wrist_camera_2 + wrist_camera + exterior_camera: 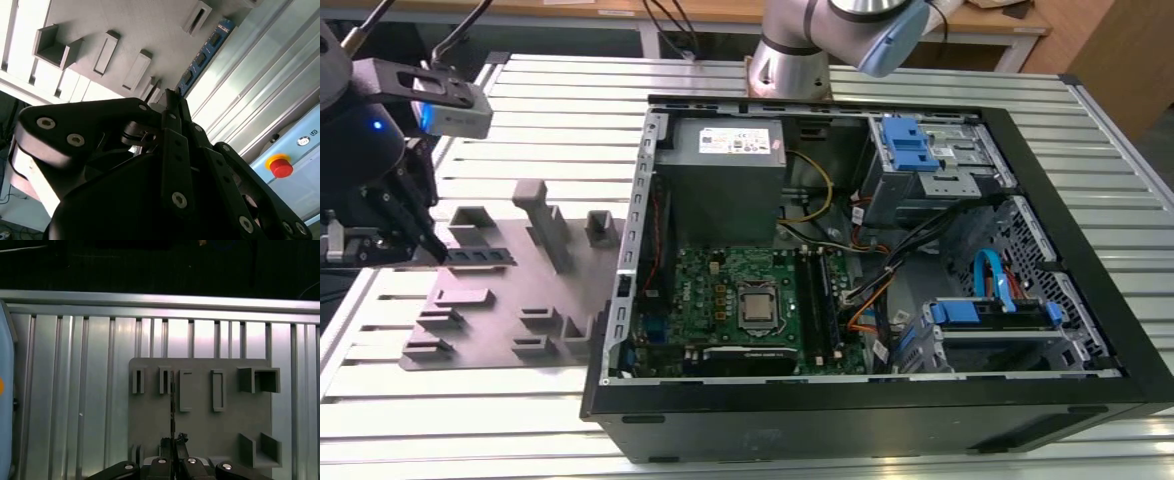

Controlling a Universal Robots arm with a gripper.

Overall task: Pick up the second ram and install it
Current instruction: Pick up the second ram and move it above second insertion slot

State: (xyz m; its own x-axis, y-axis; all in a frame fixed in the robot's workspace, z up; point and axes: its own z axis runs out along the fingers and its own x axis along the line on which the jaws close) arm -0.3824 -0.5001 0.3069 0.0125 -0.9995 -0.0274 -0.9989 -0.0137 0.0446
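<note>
The pincer [170, 97] nearly closed, seemingly clamping the second ram [205, 55]; over grey plate [140, 25]

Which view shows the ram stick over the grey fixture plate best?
The second wrist view: the second ram shows its broad face with chips along it. The exterior view shows it as a small dark strip over the grey fixture plate. The first wrist view sees it edge-on, a thin dark line.

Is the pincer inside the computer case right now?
No, the pincer hangs over the grey holder plate at the exterior view's left, outside the open computer case.
</note>
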